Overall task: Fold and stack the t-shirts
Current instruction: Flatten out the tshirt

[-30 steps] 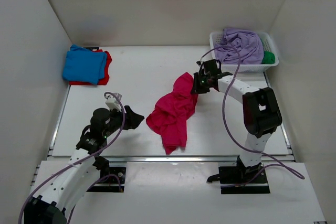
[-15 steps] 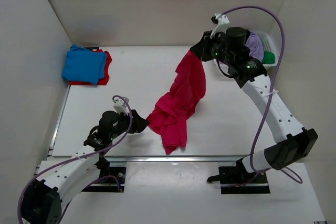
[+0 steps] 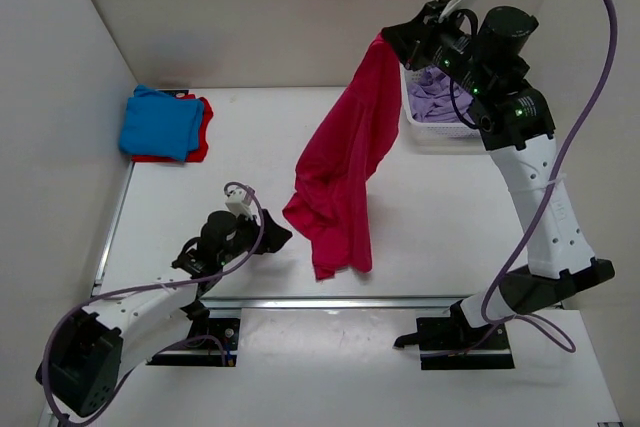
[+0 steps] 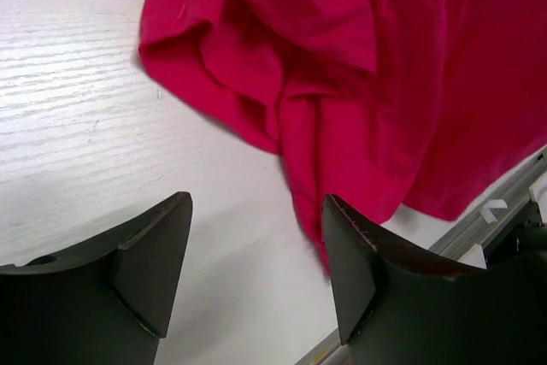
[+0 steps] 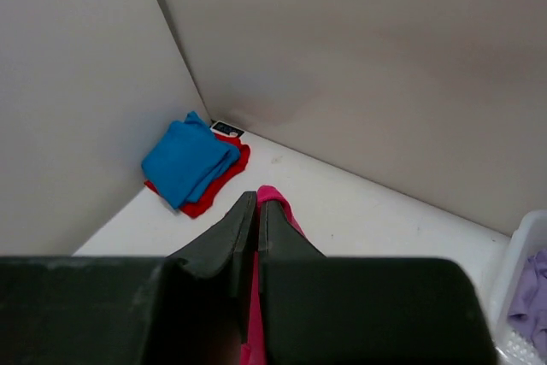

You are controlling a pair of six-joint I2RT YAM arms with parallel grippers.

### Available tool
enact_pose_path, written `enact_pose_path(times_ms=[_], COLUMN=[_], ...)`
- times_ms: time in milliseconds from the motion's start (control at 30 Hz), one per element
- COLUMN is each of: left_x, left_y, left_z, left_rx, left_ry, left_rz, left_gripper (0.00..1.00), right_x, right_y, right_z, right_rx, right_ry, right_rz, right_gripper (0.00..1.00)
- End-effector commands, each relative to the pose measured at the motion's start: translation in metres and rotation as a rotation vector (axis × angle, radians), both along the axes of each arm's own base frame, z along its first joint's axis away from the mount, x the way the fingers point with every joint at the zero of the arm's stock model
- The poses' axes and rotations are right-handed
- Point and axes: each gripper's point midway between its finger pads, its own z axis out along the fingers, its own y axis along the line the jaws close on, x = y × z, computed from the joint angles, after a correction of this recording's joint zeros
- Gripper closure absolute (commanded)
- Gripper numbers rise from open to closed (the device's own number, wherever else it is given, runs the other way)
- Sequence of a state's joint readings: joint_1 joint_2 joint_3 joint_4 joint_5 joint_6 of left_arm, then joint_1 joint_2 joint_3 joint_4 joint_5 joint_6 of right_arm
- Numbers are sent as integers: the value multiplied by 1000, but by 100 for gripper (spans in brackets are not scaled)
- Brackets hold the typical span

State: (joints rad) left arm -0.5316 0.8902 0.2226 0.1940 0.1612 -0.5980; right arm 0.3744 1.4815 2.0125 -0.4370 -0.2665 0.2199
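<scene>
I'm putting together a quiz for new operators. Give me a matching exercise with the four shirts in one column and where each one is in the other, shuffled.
Shirts:
1. crimson-pink t-shirt
2. blue t-shirt
3. red t-shirt
4. lavender t-shirt

Places:
A. in the white basket
B. hanging from the right gripper
C. folded, on top of another shirt at the far left
D. folded, beneath another shirt

Pairs: 1-B, 2-C, 3-D, 4-A
</scene>
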Motion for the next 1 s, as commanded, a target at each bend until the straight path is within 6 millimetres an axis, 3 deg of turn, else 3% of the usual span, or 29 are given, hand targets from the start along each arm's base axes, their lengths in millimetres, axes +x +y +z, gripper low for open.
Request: enact_pose_path(times_ms=[0, 100, 267, 400, 467, 567, 733, 967], left_x=[11, 10, -2, -5, -4, -9, -18, -30], left_y=[-4, -17, -54, -61, -65, -76, -93, -92], left_z=[9, 8, 6, 0, 7, 7, -8, -51], left_rx=[-34, -16, -15, -26, -34, -47, -10, 122], left_ry=[-31, -4, 25, 57, 48, 87, 152, 247], left_rz=[43, 9, -80, -92, -105, -133, -182, -178], left_gripper=[27, 31, 39, 53, 58, 53, 25, 15], right_x=[5, 5, 9, 12, 13, 15, 17, 16], right_y=[5, 10, 8, 5, 6, 6, 5, -4], right_z=[-5, -18, -20, -20, -26, -29, -33, -32], right_rx=[-20, -25, -26, -34, -43, -40, -40, -51], right_ry=[-7, 13, 10, 14, 29, 33, 37, 33], right_rz=[-5, 8, -5, -8, -5, -9, -6, -17], right_gripper=[100, 100, 100, 100, 100, 100, 100, 100])
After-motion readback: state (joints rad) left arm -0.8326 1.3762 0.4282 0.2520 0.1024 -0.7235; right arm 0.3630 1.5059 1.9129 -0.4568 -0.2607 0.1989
